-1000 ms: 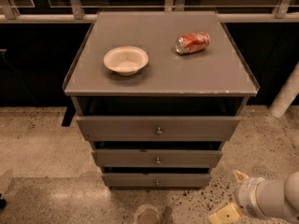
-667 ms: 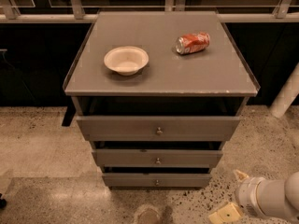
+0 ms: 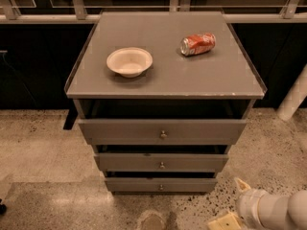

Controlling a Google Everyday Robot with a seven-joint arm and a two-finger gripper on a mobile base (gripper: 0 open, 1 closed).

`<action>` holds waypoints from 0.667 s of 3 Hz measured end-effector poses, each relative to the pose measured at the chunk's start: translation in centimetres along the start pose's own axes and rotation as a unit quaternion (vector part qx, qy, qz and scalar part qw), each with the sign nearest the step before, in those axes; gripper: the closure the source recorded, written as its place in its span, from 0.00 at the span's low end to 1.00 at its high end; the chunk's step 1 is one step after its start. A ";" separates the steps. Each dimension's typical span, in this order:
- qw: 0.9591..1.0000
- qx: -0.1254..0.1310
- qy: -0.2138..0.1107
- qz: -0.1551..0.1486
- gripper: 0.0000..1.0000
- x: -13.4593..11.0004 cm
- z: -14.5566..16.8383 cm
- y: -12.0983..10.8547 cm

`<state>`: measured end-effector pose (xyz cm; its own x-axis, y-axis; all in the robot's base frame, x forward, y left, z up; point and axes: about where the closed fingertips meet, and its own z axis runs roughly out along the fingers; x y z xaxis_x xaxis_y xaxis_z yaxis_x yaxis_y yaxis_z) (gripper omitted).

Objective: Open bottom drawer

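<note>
— How many drawers?
— Three grey ones, stacked in one cabinet (image 3: 163, 78). Three small round knobs, one in the middle of each front.
— Where is the bottom drawer (image 3: 134, 184)?
— Lowest of the three, right above the speckled floor (image 3: 43, 147). Looks the narrowest. Thin dark gap along its top edge. Knob (image 3: 160, 187) untouched.
— Anything on top?
— Two things. One white bowl (image 3: 129, 61) on the left, standing upright. One red can (image 3: 197, 43) on the right, lying on its side, well apart from the bowl.
— And the gripper (image 3: 231, 203)?
— Just one, down in the right corner, low by the floor, to the right of the bottom drawer and not touching it. Two pale fingers (image 3: 241, 184), spread wide, nothing between them.
</note>
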<state>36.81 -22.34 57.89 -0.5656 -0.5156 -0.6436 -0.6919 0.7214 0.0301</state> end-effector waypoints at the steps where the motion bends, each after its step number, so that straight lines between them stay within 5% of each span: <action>1: 0.999 -0.030 -0.033 -0.001 0.00 0.9 5.4 0.3; 2: 0.997 -0.055 -0.046 0.001 0.00 1.8 9.8 0.5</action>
<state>39.82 -18.37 49.29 -0.5262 -0.4663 -0.7111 -0.7392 0.6641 0.1115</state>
